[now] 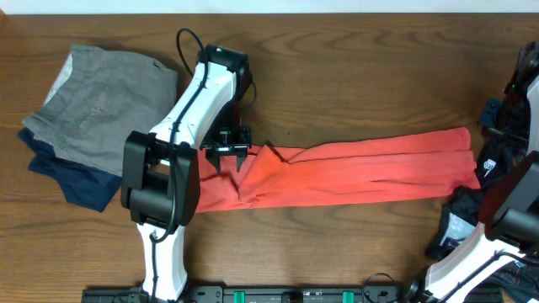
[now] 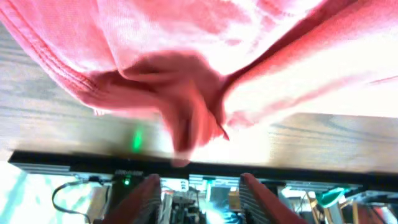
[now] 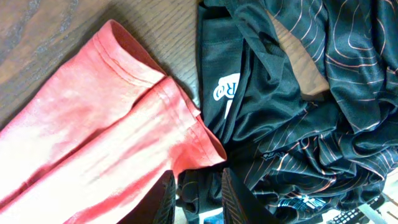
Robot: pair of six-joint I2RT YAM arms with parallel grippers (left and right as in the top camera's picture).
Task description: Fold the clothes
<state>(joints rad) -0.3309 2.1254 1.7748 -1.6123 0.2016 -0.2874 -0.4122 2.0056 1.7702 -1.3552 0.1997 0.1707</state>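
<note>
1. Shirt (image 1: pixel 354 172) lies folded into a long coral band across the table (image 1: pixel 337 76), its long axis running left to right in your overhead view
2. Your left gripper (image 2: pixel 199 180) hangs at the band's left end, fingers parted, clamping nothing; probably placed to take that end across
3. Your right gripper (image 3: pixel 198 182), also parted and empty, waits at the right end over the black garment (image 3: pixel 298 124)

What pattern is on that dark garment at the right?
Black garment: thin wavy pinkish lines; clearest in right wrist view.
</note>
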